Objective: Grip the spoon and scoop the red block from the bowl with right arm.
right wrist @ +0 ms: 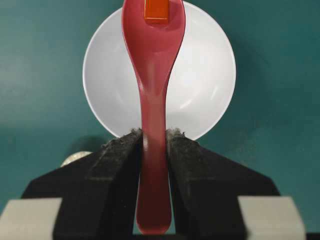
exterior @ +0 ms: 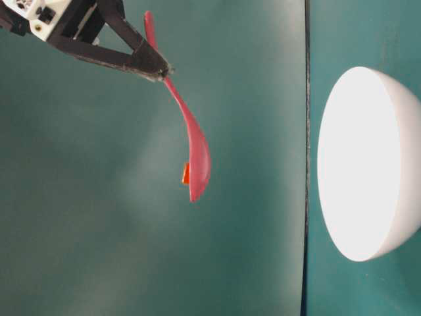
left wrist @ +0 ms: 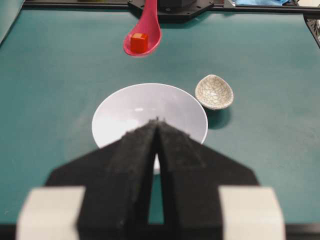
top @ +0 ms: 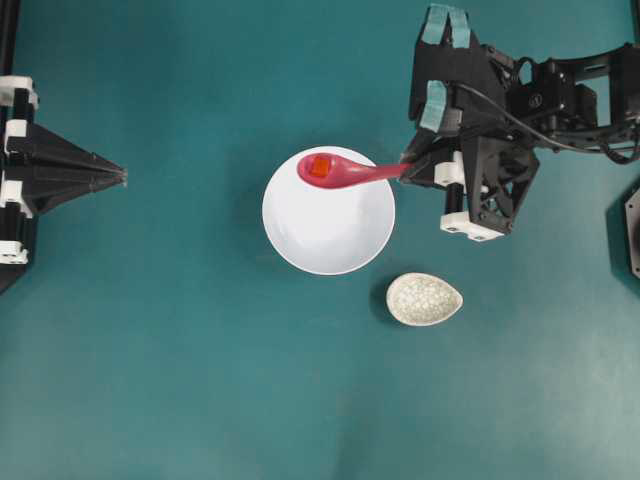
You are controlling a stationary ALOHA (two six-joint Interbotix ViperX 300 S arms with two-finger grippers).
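Note:
My right gripper (right wrist: 153,134) is shut on the handle of the magenta spoon (right wrist: 153,75), holding it level above the white bowl (right wrist: 210,75). The red block (right wrist: 156,11) lies in the spoon's scoop. From overhead, the spoon (top: 350,172) reaches left from the right gripper (top: 406,167) over the bowl's (top: 328,235) far rim, with the red block (top: 319,168) in its scoop. The table-level view shows the spoon (exterior: 194,141) lifted well off the bowl (exterior: 368,164). My left gripper (left wrist: 157,122) is shut and empty, far left of the bowl (left wrist: 120,115).
A small speckled oval dish (top: 424,298) sits on the teal table just to the right of the bowl's near side. The left gripper (top: 122,177) rests at the left edge of the overhead view.

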